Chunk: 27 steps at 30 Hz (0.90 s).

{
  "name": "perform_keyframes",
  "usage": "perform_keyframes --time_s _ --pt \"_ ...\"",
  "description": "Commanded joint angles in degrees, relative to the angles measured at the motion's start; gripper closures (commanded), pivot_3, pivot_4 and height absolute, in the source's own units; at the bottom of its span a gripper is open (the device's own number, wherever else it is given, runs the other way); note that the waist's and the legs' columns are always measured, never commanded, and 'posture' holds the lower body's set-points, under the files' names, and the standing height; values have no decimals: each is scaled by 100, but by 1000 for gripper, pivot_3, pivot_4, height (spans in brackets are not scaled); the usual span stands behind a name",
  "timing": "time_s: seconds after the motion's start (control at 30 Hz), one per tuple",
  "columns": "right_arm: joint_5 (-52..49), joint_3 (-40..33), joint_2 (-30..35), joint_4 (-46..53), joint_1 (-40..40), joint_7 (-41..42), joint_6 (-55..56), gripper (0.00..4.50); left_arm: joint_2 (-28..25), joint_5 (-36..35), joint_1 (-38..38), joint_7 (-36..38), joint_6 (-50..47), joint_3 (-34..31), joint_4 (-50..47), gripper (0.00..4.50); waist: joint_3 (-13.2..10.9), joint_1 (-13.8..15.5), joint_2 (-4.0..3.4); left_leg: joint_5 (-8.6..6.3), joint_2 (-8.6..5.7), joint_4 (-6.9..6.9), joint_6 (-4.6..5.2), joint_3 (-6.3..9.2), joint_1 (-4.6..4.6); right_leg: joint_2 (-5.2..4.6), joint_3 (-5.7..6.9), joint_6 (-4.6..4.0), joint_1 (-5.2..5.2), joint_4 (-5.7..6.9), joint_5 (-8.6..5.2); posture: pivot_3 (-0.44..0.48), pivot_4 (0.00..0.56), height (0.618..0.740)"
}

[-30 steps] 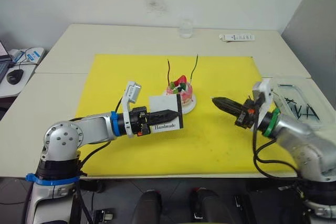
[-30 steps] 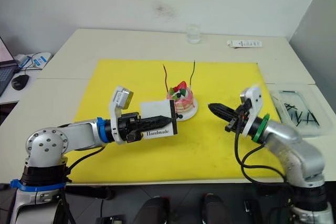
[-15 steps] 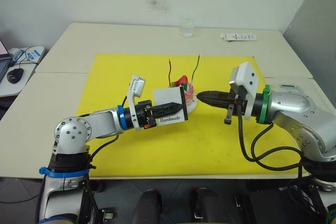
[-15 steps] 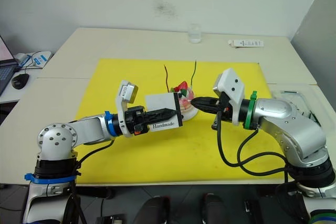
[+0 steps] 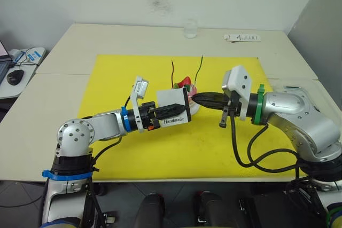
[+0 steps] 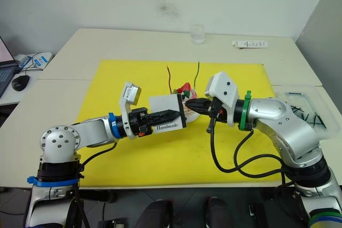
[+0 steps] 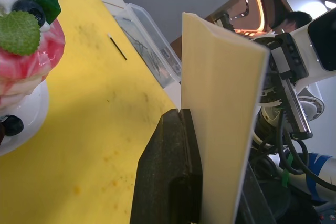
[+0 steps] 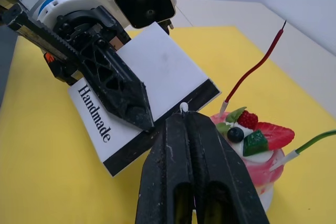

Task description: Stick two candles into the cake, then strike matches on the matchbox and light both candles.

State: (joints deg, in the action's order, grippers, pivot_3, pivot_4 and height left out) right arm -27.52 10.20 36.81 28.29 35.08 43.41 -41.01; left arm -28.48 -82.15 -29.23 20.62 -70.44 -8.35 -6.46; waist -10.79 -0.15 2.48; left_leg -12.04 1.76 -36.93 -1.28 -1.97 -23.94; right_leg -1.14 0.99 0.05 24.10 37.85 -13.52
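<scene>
I had the left end effector (image 5: pixel 179 109) clamping the matchbox (image 5: pixel 172 109), right end effector (image 8: pixel 185 113) pinching a match (image 8: pixel 184 107) at its dark edge; next, 1 quick strike.

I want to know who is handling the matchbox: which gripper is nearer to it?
Left. The left gripper is clamped on the matchbox, holding it up beside the cake. The right gripper, shut on a match, has its tip at the box's dark side edge.
</scene>
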Motion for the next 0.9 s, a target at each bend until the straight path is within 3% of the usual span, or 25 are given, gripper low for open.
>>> perform_keyframes --time_s 0.03,0.57,0.63,0.77,0.83,0.9 --pt "207 16 -31 -11 141 -11 160 4437 24 -77 -81 34 82 -116 -155 4500 0 -1 0 0 0 0 0 -1 0 0 0 0 0 0 0 0 150 740" --pt "813 516 36 -18 191 313 362 4437 0 -100 -93 108 51 -113 -169 4500 0 0 0 0 0 0 0 0 1 0 0 0 0 1 0 0 150 740" --pt "964 798 430 171 27 822 586 4437 4 -86 -106 127 73 -124 -170 4500 0 0 0 0 -1 0 0 0 0 0 0 0 0 1 0 0 150 740" --pt "313 697 3161 1497 -1344 3484 960 4437 -39 -45 -301 188 108 -234 80 4500 -8 158 -13 -7 -14 -2 11 14 -16 -5 28 20 -4 -14 -17 0 150 740" --pt "-221 -14 3548 1349 -1570 3675 865 4437 -38 -23 -338 228 104 -255 128 4500 -8 103 -12 -14 -17 -6 23 2 -18 -13 17 30 -5 -21 -24 0 150 740" --pt "-571 -343 3195 885 -984 3320 518 4437 -9 -66 -318 251 69 -254 92 4500 -13 -15 -2 -15 -9 -8 23 -14 -2 -21 -10 33 -8 -18 -13 0 150 740"
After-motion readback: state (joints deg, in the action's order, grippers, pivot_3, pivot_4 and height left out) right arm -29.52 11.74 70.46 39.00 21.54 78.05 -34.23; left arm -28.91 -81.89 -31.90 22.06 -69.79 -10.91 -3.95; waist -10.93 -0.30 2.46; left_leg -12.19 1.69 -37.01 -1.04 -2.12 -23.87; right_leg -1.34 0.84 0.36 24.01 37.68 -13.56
